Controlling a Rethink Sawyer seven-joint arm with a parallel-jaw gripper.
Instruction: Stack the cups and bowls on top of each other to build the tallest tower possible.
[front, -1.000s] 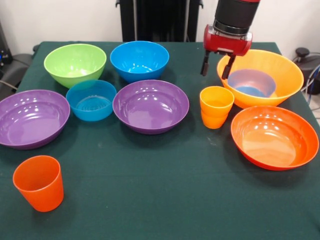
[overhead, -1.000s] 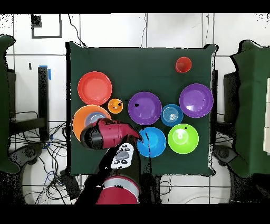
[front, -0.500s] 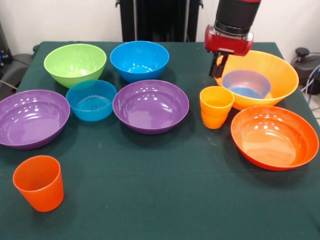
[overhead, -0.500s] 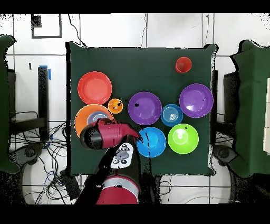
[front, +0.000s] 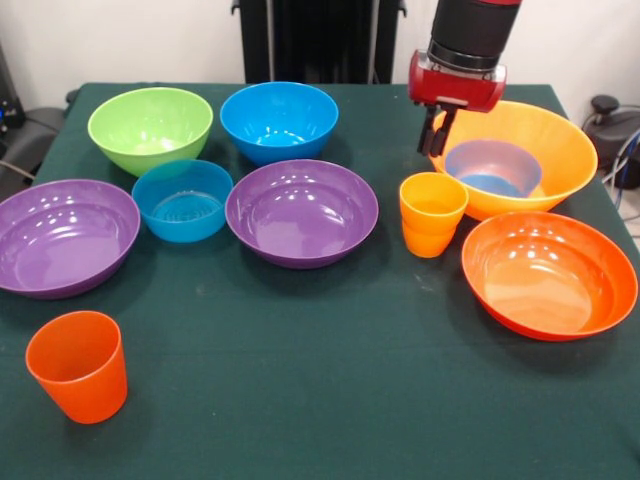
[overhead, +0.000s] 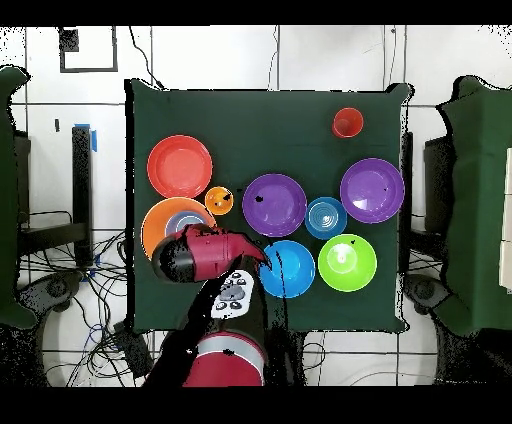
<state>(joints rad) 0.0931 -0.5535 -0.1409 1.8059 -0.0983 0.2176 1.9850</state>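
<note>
My gripper (front: 434, 132) is shut on the near-left rim of the large yellow-orange bowl (front: 560, 150), which holds a small translucent blue bowl (front: 495, 165). Just in front stand the yellow-orange cup (front: 432, 213) and the wide red-orange bowl (front: 548, 273). Two purple bowls (front: 302, 211) (front: 62, 235) flank a second small blue bowl (front: 183, 199). Behind them sit the medium blue bowl (front: 279, 120) and the lime green bowl (front: 150, 128). The red-orange cup (front: 78, 365) stands alone at the front left. In the overhead view the arm (overhead: 200, 255) hides the gripper and part of the yellow-orange bowl (overhead: 150, 225).
Everything rests on a dark green cloth (front: 300, 400). The large yellow-orange bowl lies close to the table's right edge in the front view. A black stand (front: 320, 40) rises behind the table.
The fingers, spread on either side of the yellow-orange bowl's rim one second ago, have closed on it, and the bowl shifted slightly. Nothing has moved in the last half second.
</note>
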